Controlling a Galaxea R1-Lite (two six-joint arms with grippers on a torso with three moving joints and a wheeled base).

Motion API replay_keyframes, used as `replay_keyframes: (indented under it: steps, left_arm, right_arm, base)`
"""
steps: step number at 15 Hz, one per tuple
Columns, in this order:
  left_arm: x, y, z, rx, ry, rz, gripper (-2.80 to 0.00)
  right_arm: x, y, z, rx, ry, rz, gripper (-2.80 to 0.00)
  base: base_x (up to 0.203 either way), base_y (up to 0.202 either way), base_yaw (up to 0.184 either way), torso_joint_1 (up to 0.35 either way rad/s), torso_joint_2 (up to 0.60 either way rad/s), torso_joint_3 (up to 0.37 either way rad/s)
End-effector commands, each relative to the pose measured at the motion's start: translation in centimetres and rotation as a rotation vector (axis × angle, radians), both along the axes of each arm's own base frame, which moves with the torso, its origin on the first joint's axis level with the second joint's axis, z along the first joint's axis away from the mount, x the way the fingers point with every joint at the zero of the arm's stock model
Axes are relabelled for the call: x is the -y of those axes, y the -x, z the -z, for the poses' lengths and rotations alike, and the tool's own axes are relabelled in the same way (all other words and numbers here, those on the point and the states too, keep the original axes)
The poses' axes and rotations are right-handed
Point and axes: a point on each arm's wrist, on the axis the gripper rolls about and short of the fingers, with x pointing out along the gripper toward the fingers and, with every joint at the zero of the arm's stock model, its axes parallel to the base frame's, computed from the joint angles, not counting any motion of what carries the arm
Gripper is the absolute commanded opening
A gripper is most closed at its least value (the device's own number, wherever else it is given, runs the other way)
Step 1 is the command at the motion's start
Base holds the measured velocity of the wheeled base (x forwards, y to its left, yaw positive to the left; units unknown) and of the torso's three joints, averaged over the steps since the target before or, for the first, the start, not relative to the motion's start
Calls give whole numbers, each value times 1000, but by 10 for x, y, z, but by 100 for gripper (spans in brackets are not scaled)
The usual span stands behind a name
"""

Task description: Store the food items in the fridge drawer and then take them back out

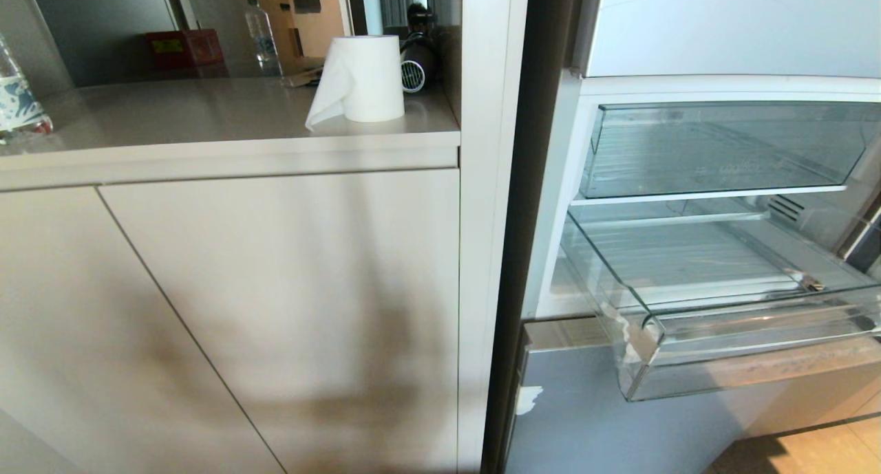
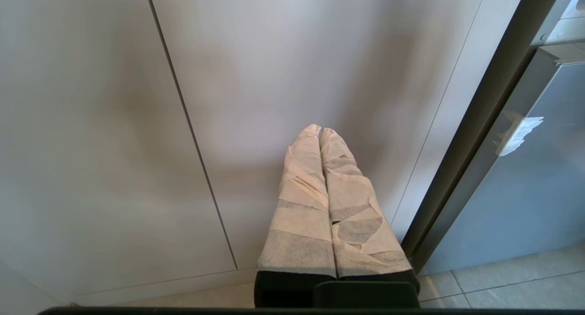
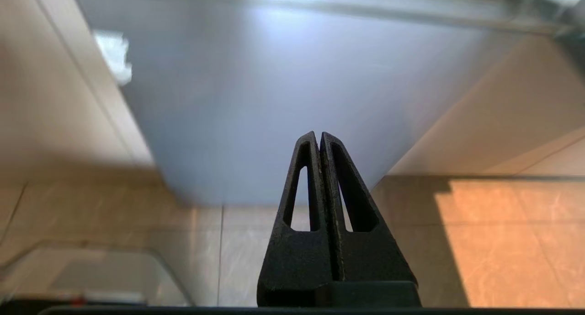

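Stood between steps: fridge drawer (image 1: pixel 723 302) pulled out, bare; both grippers' jaws closed on nothing; food items unseen, needing finding.

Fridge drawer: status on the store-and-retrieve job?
The clear plastic pull-out fridge drawer stands pulled out and looks empty. No red food items show in any view. Both the tape-wrapped left gripper and the black right gripper are shut, holding nothing. Which phase remains is unclear.
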Motion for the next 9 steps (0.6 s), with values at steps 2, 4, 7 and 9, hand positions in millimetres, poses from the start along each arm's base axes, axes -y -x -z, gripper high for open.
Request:
replay_keyframes:
  steps: [2,4,7,9]
  left_arm:
    - [0,0,0,-1,0,0,-280]
    - [0,0,0,-1,0,0,-280]
    - [0,0,0,0,-1,0,-280]
    - [0,0,0,2,2,0,-280]
  right_arm:
    - [0,1,4,-22,0,-71,-280]
    - [0,5,5,20,-9,-74,-280]
    - [0,18,7,188,-39,-69,-280]
    - [1,23,8,258,-40,-68,-280]
  base:
    - [0,0,0,0,0,0]
    - [0,0,0,0,0,0]
    - [0,0,0,0,0,0]
    - [0,0,0,0,0,0]
